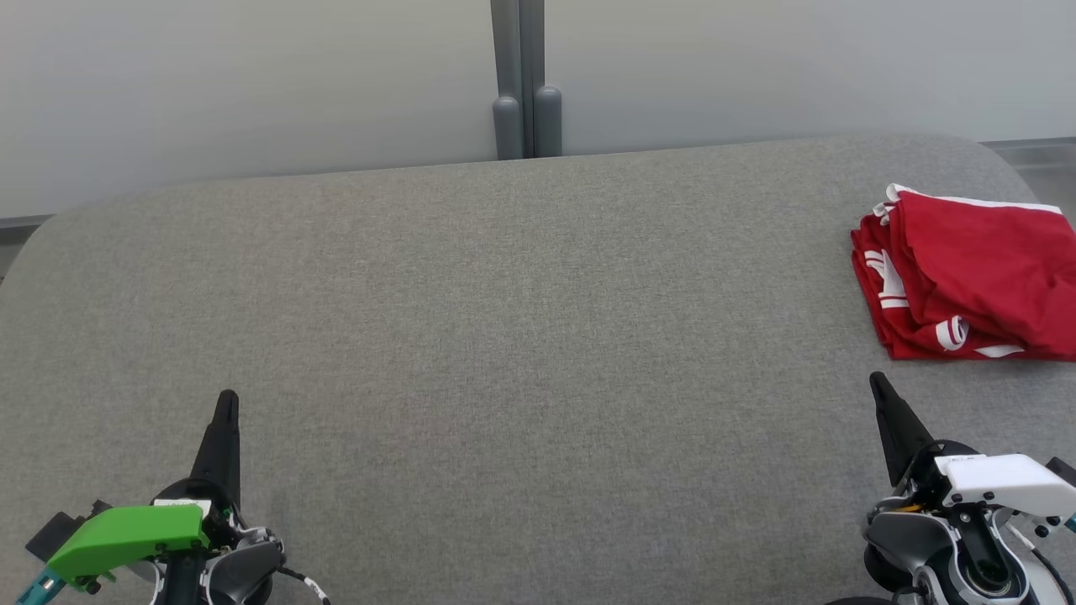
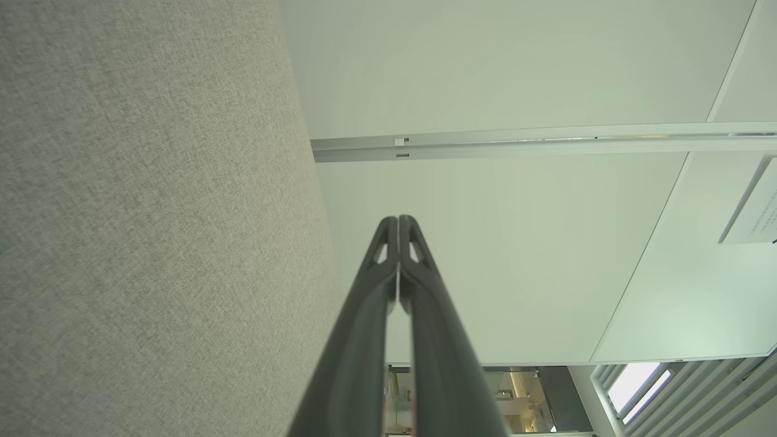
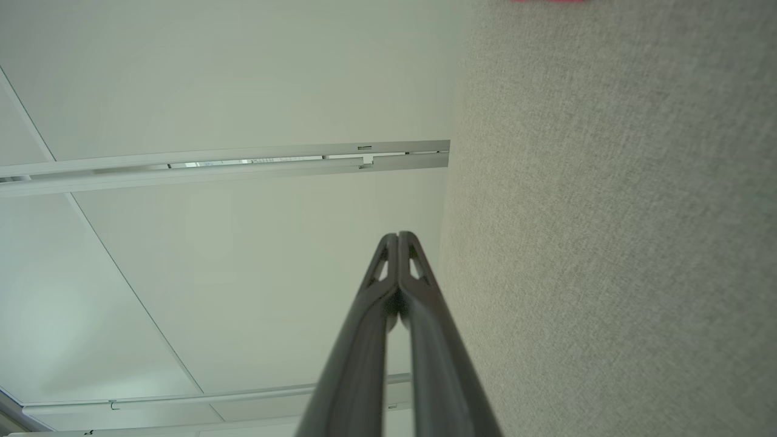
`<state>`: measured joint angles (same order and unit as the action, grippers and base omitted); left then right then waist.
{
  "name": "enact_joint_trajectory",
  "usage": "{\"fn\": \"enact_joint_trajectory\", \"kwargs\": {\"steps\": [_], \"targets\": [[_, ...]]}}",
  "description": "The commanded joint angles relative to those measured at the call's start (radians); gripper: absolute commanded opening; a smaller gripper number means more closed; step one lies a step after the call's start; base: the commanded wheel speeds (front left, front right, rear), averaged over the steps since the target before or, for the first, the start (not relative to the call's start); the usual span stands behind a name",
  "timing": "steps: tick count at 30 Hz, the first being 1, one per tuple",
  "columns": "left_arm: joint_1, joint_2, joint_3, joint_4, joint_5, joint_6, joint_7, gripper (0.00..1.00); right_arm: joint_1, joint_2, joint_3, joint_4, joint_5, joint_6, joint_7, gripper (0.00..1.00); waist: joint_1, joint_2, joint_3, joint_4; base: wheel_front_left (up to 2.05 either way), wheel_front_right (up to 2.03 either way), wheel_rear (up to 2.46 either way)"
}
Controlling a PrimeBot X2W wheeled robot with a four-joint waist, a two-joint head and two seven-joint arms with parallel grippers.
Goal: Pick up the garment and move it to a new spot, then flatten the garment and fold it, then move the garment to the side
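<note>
Head view, garment [image 1: 967, 277]: red with white markings, folded into several layers, lying on the grey table [image 1: 504, 336] at its far right edge, partly cut off by the frame.
Garment contact: touching nothing but the table, apart from both grippers.
Right gripper [image 1: 878, 382]: over the table's near right corner, closest to the garment yet clear of it; fingers pressed together, empty.
Left gripper [image 1: 227, 399]: over the table's near left corner, well apart from the garment; fingers likewise pressed together, holding nothing.
Done, as judged: pick-up, flattening, fold and shift to the side all look finished, going by the stacked bundle at the table's edge.
Left, as judged: probably nothing; at most a neater fold, given the slightly uneven layers.
Wrist views against head view: show each finger pair meeting at the tips with no gap, and pale wall panels [image 2: 516, 243] beyond the table; right wrist view catches a thin red sliver at its top edge, likely the garment.
Head view against wrist views: gives the fold itself and its place on the table.
</note>
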<state>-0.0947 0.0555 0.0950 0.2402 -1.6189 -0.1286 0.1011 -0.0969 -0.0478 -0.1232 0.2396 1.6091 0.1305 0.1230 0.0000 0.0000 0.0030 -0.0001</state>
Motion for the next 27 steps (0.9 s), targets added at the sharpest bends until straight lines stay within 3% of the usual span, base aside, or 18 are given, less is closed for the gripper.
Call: {"fn": "enact_joint_trajectory", "kwargs": {"steps": [1,27], "targets": [[-0.018,0.000,0.003,-0.002,-0.003,-0.004,0.001,0.00,-0.010,-0.005,-0.003,-0.004,0.007,0.000,0.002,0.00,0.0000,0.0000,0.000,0.000,0.00,0.00,0.00],[-0.018,-0.001,0.007,-0.001,0.001,-0.004,0.003,0.00,-0.010,-0.005,-0.003,-0.004,0.007,0.000,0.002,0.00,0.0000,0.0000,0.000,0.000,0.00,0.00,0.00]]}}
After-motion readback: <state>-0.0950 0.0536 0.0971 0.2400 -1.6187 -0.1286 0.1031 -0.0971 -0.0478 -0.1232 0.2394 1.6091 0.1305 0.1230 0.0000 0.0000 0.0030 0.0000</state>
